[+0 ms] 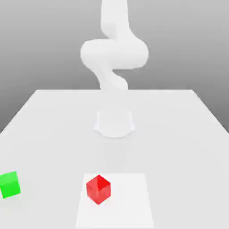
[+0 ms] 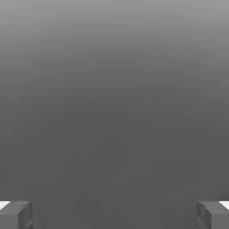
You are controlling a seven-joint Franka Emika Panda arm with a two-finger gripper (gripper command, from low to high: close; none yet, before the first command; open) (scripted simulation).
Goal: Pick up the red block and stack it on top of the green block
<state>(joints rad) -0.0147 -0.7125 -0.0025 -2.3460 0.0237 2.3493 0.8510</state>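
- One red cube-shaped block (image 1: 98, 189), in the exterior view's lower part, a bit to the exterior view's left of centre. Sits within the outline of the white square patch, toward that patch's left side in the exterior view. Turned so a vertical edge faces the camera; top face and two sides seen, shading uneven.
- One bright green cube-shaped block (image 1: 9, 184), at the exterior view's far left edge, on the table. Turned at a different angle from the red one.
- Blocks: two total, one red, one green. Well apart, not stacked; pale tabletop lies between them.
- One two-finger gripper (image 2: 114, 215), hand view. Jaws released, spread wide, empty between; gray fingertips at opposite sides.
- One white square patch (image 1: 129, 203), flat, brighter than the table around it, under the red block.
- One pale, smooth table (image 1: 179, 150), wide, straight far edge.
- One white robot arm (image 1: 114, 53), rising from a white base (image 1: 114, 125) on the table, beyond both blocks as the exterior view sees it. Upper part runs out of frame at the top.
- Gray gradient backdrop (image 1: 188, 49) behind the arm.
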